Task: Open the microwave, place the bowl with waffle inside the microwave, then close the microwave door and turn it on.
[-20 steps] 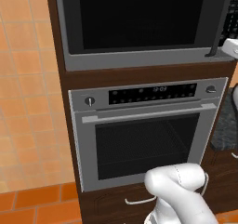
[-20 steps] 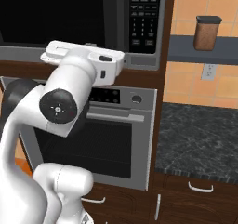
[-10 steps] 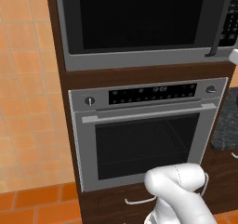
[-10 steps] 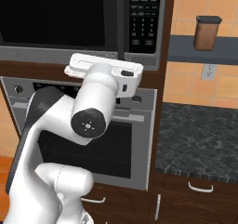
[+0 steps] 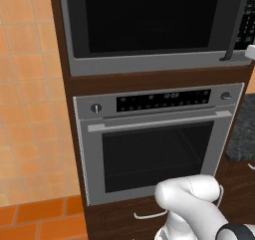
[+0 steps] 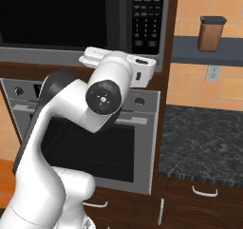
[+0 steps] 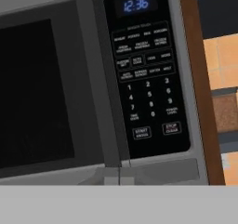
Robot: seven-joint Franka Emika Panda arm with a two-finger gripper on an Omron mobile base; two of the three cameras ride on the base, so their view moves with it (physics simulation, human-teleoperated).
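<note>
The microwave point(image 5: 149, 64) sits built in above the oven, and its door point(image 7: 32, 93) of black glass is closed. The vertical bar handle point(image 5: 238, 22) runs down the door's right side. Right of it is the dark button panel point(image 7: 146, 93) point(image 6: 147, 19) with a lit blue clock. My white hand point(image 6: 124, 64) is raised just below and in front of the panel's lower edge and points at the microwave. A corner of the hand point(image 5: 250, 52) shows at the right edge of the left base view. The fingers are hidden behind the hand; the gripper is shut. The bowl with waffle is out of view.
A grey oven point(image 5: 154, 144) with round knobs and a horizontal handle is below the microwave. To the right lie a dark stone counter point(image 6: 204, 138), drawers beneath it, and a brown canister point(image 6: 211, 33) on a shelf. An orange tiled wall point(image 5: 25, 109) is on the left.
The arm has swung to the right across the front of the microwave, carrying the hand from under the door toward the button panel. The door stays closed.
</note>
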